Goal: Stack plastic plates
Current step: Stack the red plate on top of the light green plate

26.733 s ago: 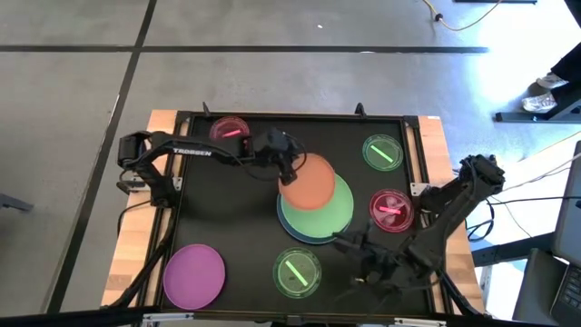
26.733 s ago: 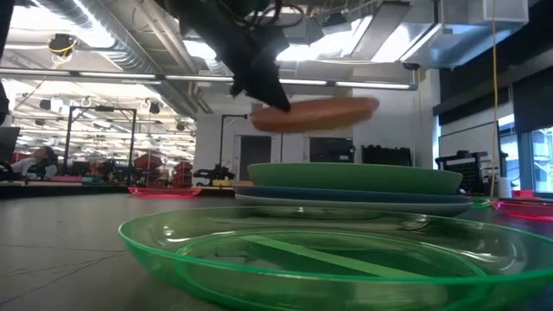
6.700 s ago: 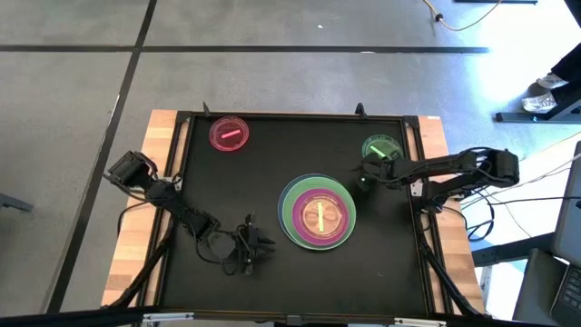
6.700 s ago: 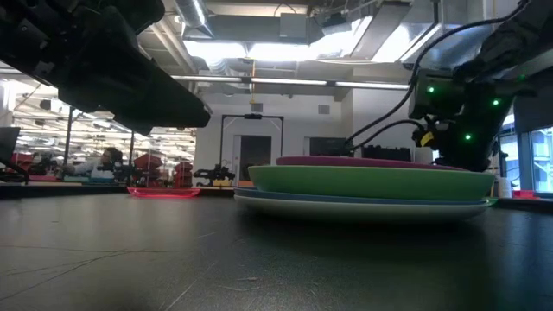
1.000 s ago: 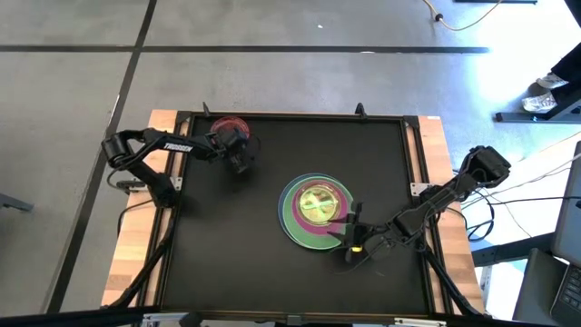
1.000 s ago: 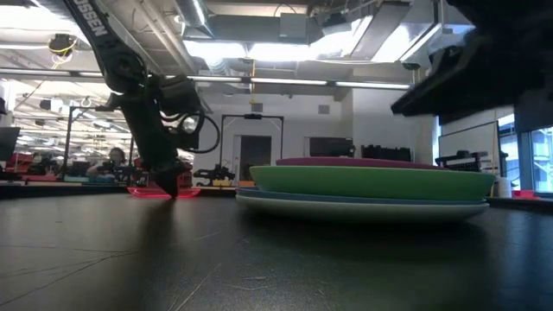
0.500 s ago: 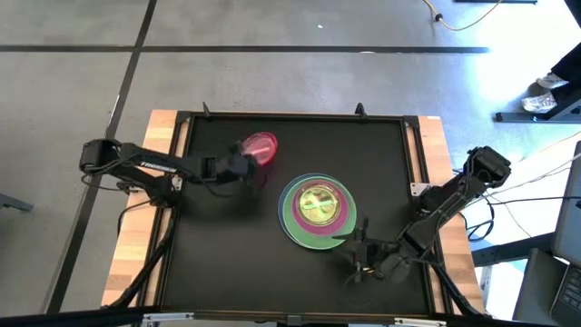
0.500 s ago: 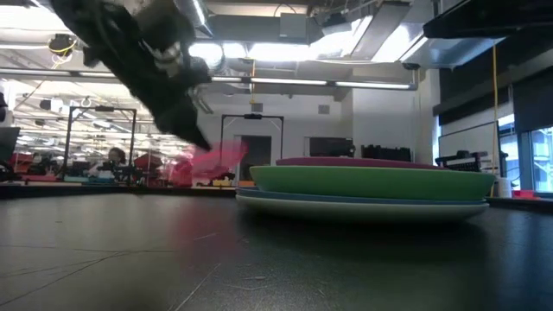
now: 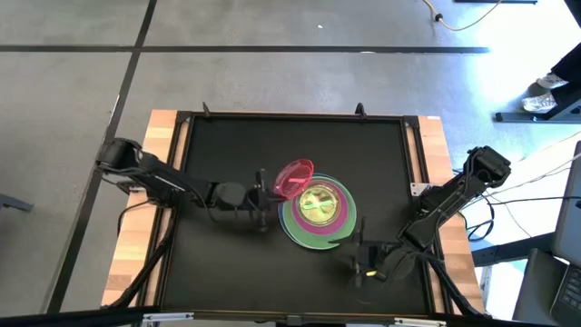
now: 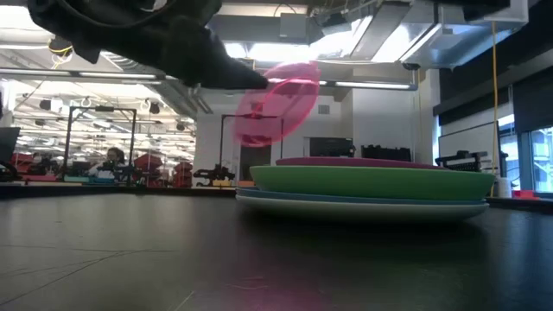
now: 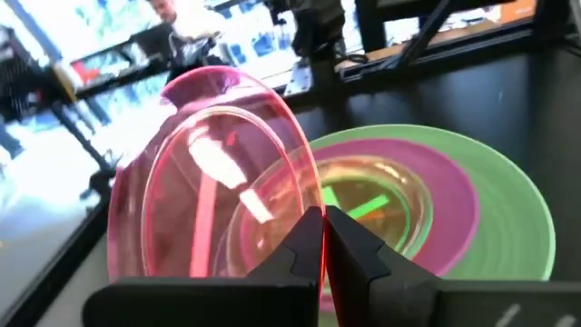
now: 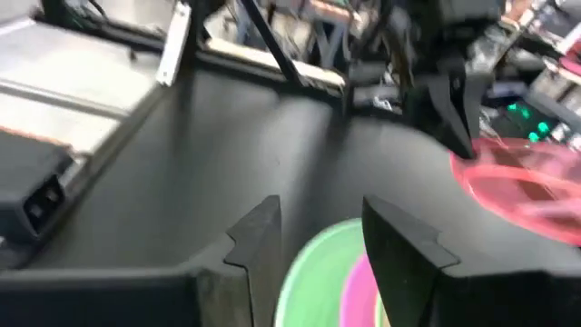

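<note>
A small translucent pink-red plate (image 9: 292,177) with a stripe is in my left gripper (image 9: 263,198), lifted and tilted over the far-left rim of the stack (image 9: 316,213). The stack shows a light green plate (image 11: 513,222), a purple one (image 11: 449,182) and a small translucent green one (image 11: 363,202) on top; a blue-grey and a white plate (image 10: 363,204) lie beneath. In the low view the pink plate (image 10: 276,102) hovers above the stack (image 10: 367,181). My right gripper (image 9: 357,258) waits open, just near-right of the stack. My left gripper (image 11: 322,245) pinches the pink plate's rim (image 11: 313,211) between its two shut fingers (image 11: 290,265). It comes nearly level from the table's left. The plate is lifted clear and stands tilted, rising steeply away from the fingers, with its far edge (image 10: 298,73) highest.
The black table top (image 9: 218,272) lies bare left of and in front of the stack. A raised frame (image 9: 290,115) runs round its edge. In the right wrist view the green plate's rim (image 12: 313,268) shows between my right fingers, with the left gripper (image 12: 445,91) beyond.
My left gripper has carried the pink plate from the far-left part of the table toward the right and near edge, up to the stack. The plate has risen clear of the table and tipped up steeply. My right gripper has drawn back slightly toward the near edge.
</note>
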{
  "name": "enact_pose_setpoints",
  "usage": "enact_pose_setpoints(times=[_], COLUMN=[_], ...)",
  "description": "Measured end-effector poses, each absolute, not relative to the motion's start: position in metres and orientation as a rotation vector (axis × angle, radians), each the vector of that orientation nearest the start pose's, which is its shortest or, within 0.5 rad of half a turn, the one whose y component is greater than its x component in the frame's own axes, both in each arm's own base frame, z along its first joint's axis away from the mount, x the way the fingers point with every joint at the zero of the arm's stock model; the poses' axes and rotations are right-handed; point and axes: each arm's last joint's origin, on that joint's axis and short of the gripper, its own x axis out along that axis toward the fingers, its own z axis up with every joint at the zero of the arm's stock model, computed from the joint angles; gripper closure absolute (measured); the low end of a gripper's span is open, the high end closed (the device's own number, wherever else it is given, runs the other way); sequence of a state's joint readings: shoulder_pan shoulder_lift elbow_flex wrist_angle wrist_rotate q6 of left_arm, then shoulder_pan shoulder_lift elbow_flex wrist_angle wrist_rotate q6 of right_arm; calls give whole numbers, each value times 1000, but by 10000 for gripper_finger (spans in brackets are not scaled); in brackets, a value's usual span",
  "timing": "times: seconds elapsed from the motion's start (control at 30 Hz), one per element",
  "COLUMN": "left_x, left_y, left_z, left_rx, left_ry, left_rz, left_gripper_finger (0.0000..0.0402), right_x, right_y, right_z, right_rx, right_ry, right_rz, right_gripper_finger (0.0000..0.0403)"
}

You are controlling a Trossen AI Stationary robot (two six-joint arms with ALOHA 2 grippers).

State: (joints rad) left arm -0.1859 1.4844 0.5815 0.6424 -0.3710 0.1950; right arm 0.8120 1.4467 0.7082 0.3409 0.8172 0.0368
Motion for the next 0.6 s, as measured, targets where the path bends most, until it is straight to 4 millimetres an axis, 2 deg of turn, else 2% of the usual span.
enact_pose_setpoints(times=[0.37,0.6], left_x=[345,363], left_y=[-76,-82], left_z=[181,159], left_rx=[320,309], left_ry=[249,313], left_rz=[94,90], left_gripper_finger=[396,395], right_x=[216,216], right_y=[199,199], right_z=[217,215], right_rx=[-256,-245], right_ry=[228,247], right_rz=[56,72], right_gripper_finger=[253,253])
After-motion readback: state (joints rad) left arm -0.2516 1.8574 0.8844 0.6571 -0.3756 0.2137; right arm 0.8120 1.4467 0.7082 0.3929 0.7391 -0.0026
